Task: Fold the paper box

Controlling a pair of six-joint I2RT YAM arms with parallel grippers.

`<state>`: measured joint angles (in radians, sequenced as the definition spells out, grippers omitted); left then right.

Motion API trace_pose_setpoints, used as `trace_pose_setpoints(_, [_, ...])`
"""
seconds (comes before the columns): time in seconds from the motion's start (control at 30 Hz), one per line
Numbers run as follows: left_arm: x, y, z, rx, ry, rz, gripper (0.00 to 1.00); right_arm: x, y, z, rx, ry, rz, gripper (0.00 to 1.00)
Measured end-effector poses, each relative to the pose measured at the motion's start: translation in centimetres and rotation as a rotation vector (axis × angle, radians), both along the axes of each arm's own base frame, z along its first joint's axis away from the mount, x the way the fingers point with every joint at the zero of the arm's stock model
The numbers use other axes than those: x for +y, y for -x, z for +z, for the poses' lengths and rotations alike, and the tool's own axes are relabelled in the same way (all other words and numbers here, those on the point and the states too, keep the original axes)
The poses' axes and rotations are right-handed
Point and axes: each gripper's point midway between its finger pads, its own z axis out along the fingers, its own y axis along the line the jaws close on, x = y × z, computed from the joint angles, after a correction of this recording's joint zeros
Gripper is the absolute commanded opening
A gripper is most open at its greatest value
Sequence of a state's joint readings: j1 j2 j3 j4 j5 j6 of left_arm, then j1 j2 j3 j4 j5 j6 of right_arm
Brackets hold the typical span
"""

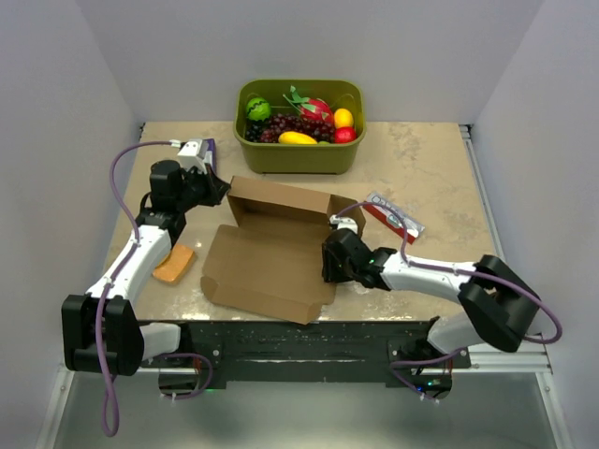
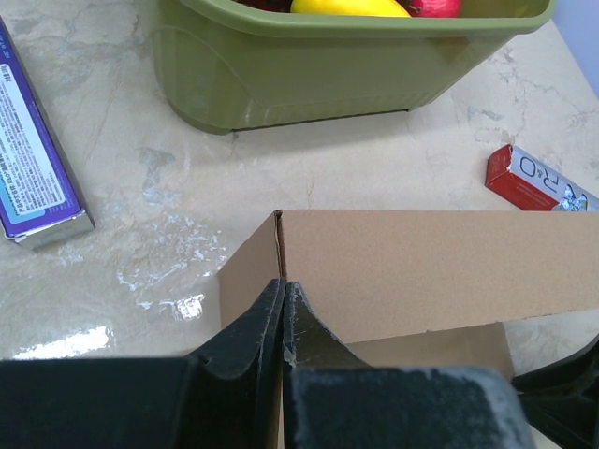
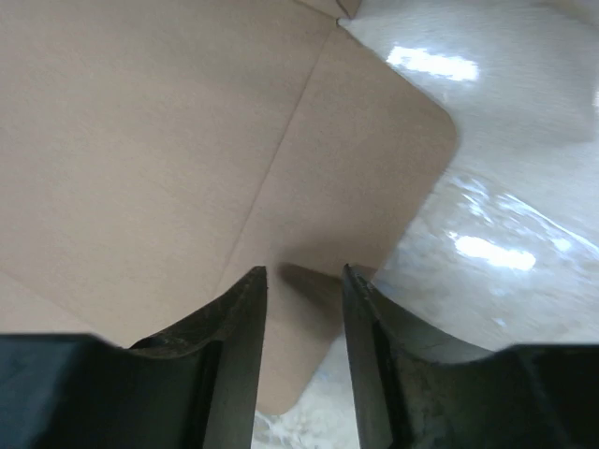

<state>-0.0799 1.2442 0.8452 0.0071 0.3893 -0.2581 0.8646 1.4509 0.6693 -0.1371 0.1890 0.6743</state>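
The paper box [image 1: 271, 253] is a brown cardboard sheet in the middle of the table. Its back wall and left side wall stand up, and the front panel lies flat. My left gripper [image 1: 223, 191] is at the box's back left corner. In the left wrist view its fingers [image 2: 283, 283] are shut on the edge of the upright back wall of the paper box [image 2: 421, 271]. My right gripper [image 1: 328, 262] is at the box's right side. In the right wrist view it [image 3: 304, 273] stands open just over a rounded flap [image 3: 365, 178], holding nothing.
An olive-green tub [image 1: 299, 150] of fruit stands behind the box. It looms close ahead in the left wrist view [image 2: 328, 75]. A red and white packet [image 1: 393, 215] lies right of the box. An orange block [image 1: 175, 264] lies at the left. A purple carton [image 2: 33, 159] lies beside the left gripper.
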Motion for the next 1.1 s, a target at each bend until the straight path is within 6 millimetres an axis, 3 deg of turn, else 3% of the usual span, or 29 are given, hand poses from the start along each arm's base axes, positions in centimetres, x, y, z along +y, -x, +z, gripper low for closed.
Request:
trace_pose_setpoints(0.13, [-0.1,0.0,0.0,0.001,0.001,-0.003,0.06,-1.3,0.0,3.1,-0.07,0.0,-0.004,0.59])
trace_pose_setpoints(0.3, [-0.1,0.1,0.0,0.001,0.001,-0.004,0.06,-3.0,-1.1,9.5,-0.221,-0.04,-0.064,0.68])
trace_pose_setpoints(0.4, [-0.1,0.1,0.0,0.001,0.002,-0.005,0.05,-4.2,-1.9,11.4,-0.271,-0.019,-0.115,0.71])
trace_pose_setpoints(0.67, [-0.1,0.1,0.0,0.001,0.002,-0.005,0.05,-9.1,-4.5,10.2,-0.275,0.092,-0.253,0.72])
trace_pose_setpoints(0.87, [-0.1,0.1,0.0,0.0,0.001,-0.005,0.05,-8.9,-6.4,9.1,-0.287,0.122,-0.228,0.7])
trace_pose_setpoints(0.97, [-0.1,0.1,0.0,0.001,0.002,-0.005,0.05,-8.5,-6.9,8.3,-0.286,0.146,-0.197,0.61])
trace_pose_setpoints(1.07, [-0.1,0.1,0.0,0.001,0.001,-0.005,0.05,-8.3,-7.4,7.6,-0.289,0.173,-0.17,0.4])
trace_pose_setpoints(1.1, [-0.1,0.1,0.0,0.001,0.002,-0.005,0.05,-8.3,-7.4,7.4,-0.287,0.181,-0.162,0.26])
